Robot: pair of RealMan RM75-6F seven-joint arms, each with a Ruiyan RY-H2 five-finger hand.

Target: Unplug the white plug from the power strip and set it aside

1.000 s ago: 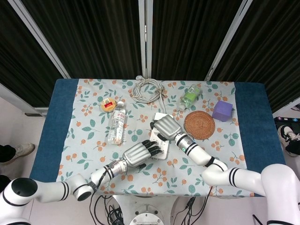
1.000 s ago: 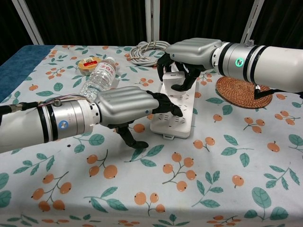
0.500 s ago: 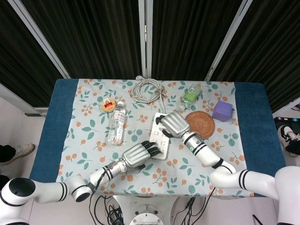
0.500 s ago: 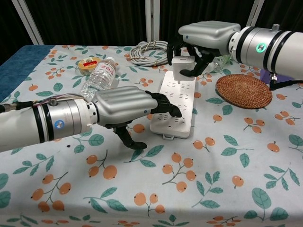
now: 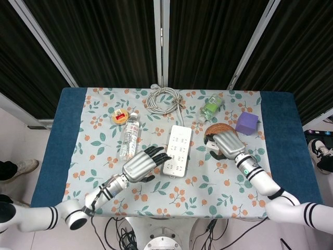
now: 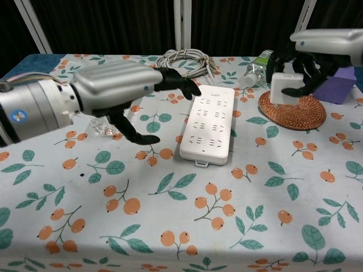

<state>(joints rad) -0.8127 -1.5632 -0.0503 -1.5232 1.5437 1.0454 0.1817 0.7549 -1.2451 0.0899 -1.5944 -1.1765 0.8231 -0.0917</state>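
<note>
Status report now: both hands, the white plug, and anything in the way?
Left hand open, lifted above the table beside the power strip. Right hand holds white plug, unplugged, above the woven coaster. Purple cube close by.

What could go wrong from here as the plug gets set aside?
The right hand holds the white plug just above the woven coaster; released there, it may tip off the coaster's ridged surface. The purple cube and the green bottle lie close by, so a wide release could knock them. The left hand hovers open beside the power strip and could nudge it when it withdraws.
</note>
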